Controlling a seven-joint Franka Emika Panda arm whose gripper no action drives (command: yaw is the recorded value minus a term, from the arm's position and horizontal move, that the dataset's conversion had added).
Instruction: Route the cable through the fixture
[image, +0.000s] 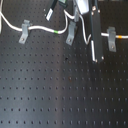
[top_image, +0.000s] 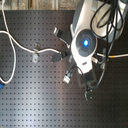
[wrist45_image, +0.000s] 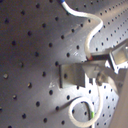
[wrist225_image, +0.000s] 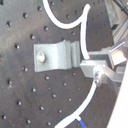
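The white cable (image: 42, 29) runs across the far part of the board in the first exterior view. It passes the left clip (image: 24, 32), shows a green band (image: 57, 31), then rises by the middle clip (image: 71, 32). A yellow band (image: 122, 36) lies past the right clip (image: 112, 38). My gripper (image: 98, 58) stands between the middle and right clips. In both wrist views the fingers (wrist225_image: 97, 70) are closed on the cable (wrist225_image: 81, 42), right beside a clip's slotted top (wrist225_image: 55, 55). That clip (wrist45_image: 75, 75) and the cable (wrist45_image: 90, 40) also show in the first wrist view.
The black perforated board (image: 60, 90) fills every view. In the second exterior view the arm's body with a blue light (top_image: 86, 42) hides much of the clips; one clip (top_image: 35, 53) and the cable (top_image: 15, 42) show to the second exterior view's left.
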